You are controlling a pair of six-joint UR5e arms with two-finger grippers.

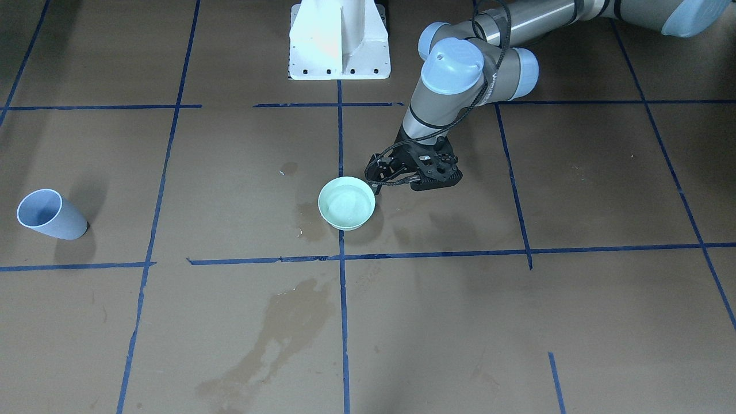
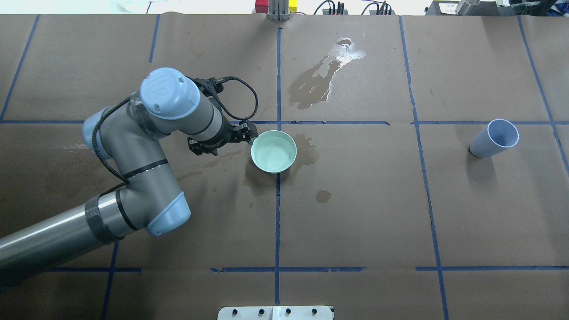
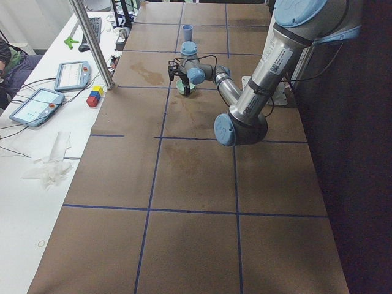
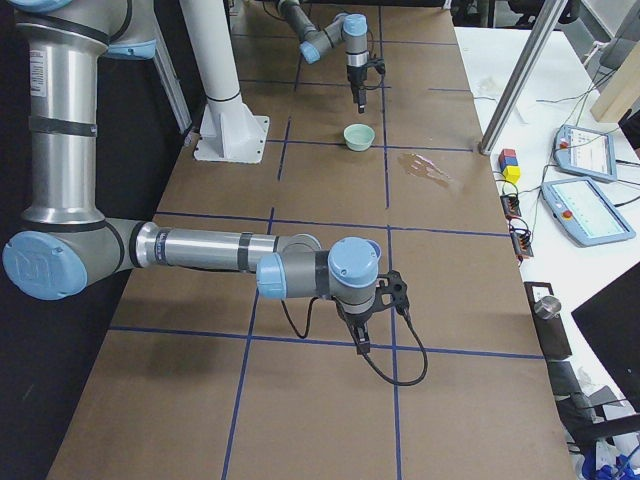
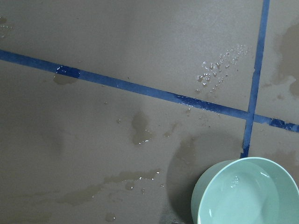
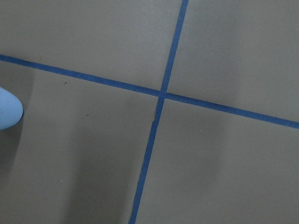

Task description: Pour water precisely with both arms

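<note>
The water (image 1: 347,204) lies in the mint bowl (image 1: 344,225) at the table's centre, the left gripper (image 2: 250,135) just beside its rim, wide open, nothing clearly held. A shallow rim pinch could tip or skid the bowl on the wet paper (image 2: 311,86), spilling short of the distant blue cup (image 2: 493,138); the right gripper (image 4: 361,340) cannot be read

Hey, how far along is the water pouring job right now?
Not done yet: the green bowl holds water, with puddles spilled on the table. In hand: the left gripper sits beside the bowl's rim, gripping nothing I can confirm. Left: the blue cup stands untouched, far from the right gripper.
</note>
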